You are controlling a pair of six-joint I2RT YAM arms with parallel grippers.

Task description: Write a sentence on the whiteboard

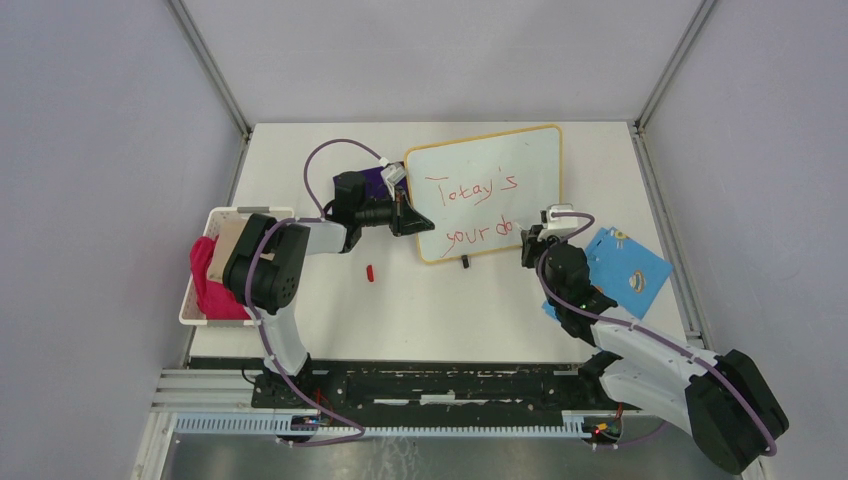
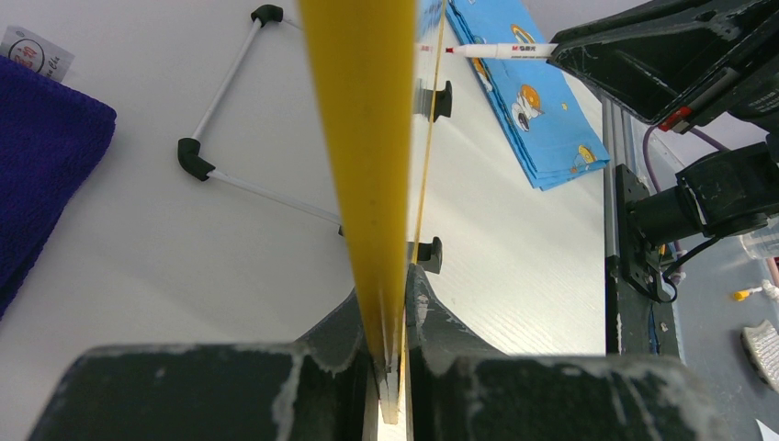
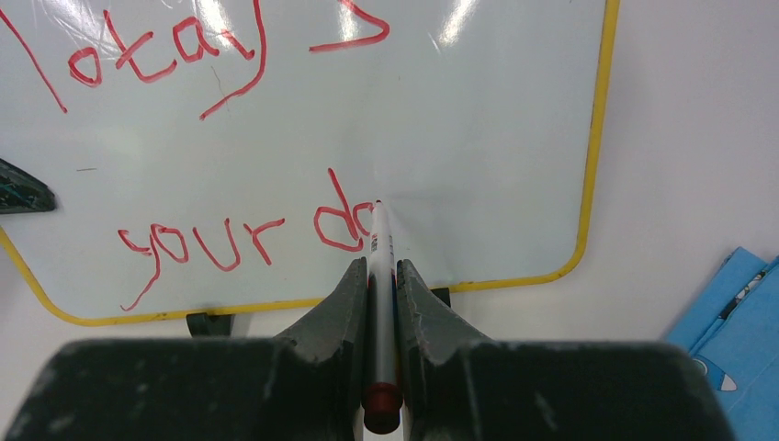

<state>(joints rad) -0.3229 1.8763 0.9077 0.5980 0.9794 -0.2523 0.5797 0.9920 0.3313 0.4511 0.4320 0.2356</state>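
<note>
Right wrist view: the right gripper [image 3: 374, 272] pinches a marker [image 3: 379, 241], tip on the whiteboard [image 3: 478, 138] mid-table. The sentence [image 3: 225, 260] reads "Totay's your do", so line 2 looks unfinished. The left gripper [image 2: 391, 296] clamps the board's edge.

One whiteboard [image 1: 490, 190], one marker [image 3: 381, 276], one small red object [image 1: 370, 272], one basket [image 1: 186, 305], one blue sheet [image 1: 630, 268], one purple cloth [image 2: 46, 156], one pink cloth [image 1: 210, 285].

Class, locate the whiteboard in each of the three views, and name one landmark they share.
Top external: the whiteboard stands just above the picture's centre.
Left wrist: its yellow frame runs edge-on up the middle, clamped by the left gripper.
Right wrist: its written face fills the upper picture.
Shared landmark: the blue patterned sheet, right of the board.
</note>
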